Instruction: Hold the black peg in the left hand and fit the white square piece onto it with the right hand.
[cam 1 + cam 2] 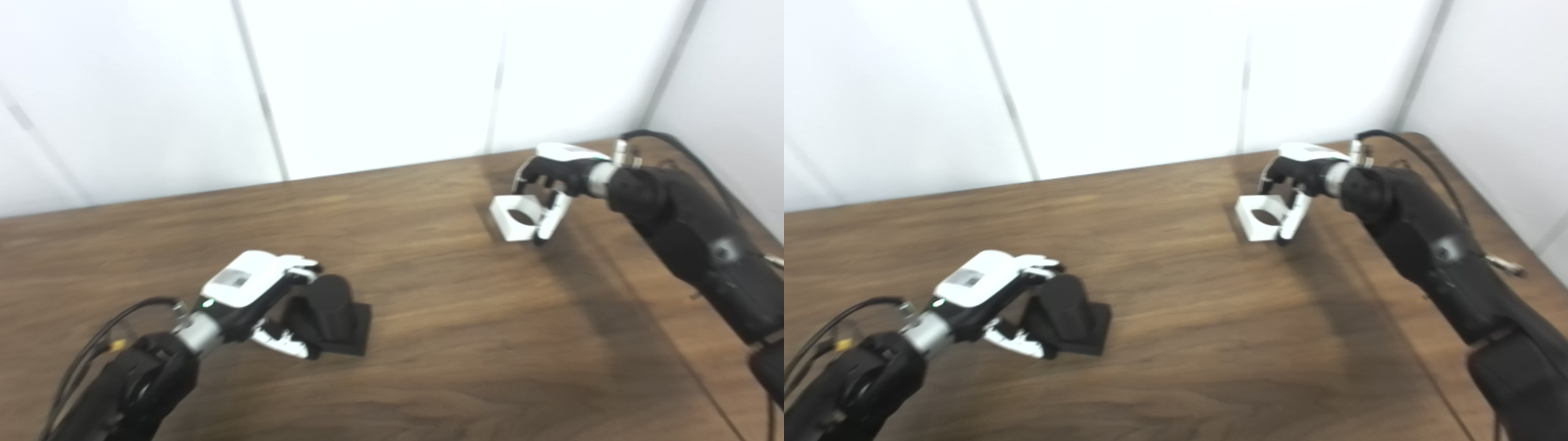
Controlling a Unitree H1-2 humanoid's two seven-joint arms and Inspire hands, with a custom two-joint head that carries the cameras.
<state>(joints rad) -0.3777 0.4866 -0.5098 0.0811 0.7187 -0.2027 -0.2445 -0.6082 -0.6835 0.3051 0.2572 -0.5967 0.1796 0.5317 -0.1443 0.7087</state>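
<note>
The black peg (334, 313), a round post on a square base, rests on the wooden table (429, 343) at the front left. My left hand (260, 294) is at the left side of the peg, fingers at the far side beside the post and thumb at the base edge. The white square piece (517, 218), with a round hole in it, is at the back right. My right hand (554, 184) is closed on it, fingers over its far side and thumb on its near right edge. I cannot tell whether the piece is lifted. Both show in the right eye view: peg (1067, 318), piece (1260, 218).
White wall panels (367, 79) stand behind the table's back edge, and a side wall (735, 79) closes the right corner. A cable (680, 147) runs over my right forearm. Bare wood lies between the two hands.
</note>
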